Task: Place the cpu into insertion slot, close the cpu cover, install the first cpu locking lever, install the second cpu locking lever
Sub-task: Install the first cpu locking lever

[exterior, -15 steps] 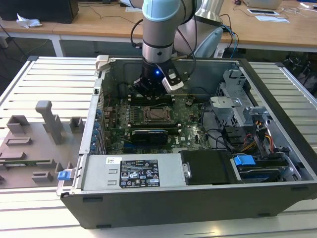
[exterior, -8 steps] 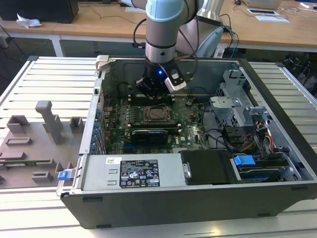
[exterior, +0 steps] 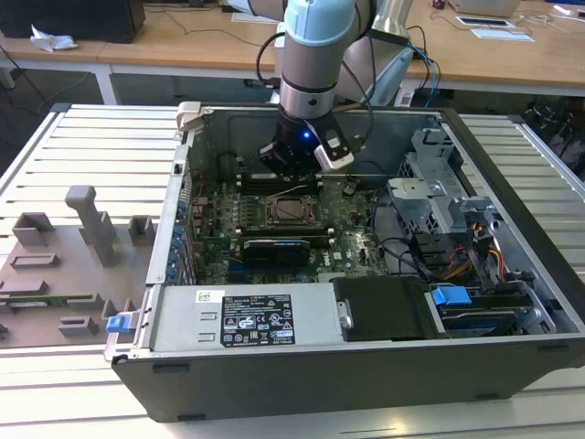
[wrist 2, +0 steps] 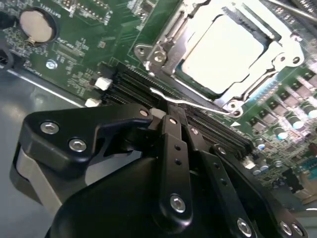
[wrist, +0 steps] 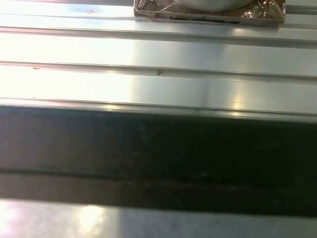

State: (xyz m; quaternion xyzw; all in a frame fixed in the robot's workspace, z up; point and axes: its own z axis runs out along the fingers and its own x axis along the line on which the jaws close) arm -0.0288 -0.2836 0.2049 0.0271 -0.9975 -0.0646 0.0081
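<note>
A slatted aluminium table (exterior: 82, 146) carries an open computer case (exterior: 366, 366) lying on its side. Beside the case, toward the exterior view's left, a grey fixture tray (exterior: 64, 265) with upright blocks rests on the slats.

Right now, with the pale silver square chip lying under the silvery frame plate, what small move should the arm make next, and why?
Probably ease the thin silvery wire lever down toward its catch. The pale square cpu is seated, the silvery metal cpu cover lies over it, and the black gripper is right at that lever, which seems not yet hooked.
</note>
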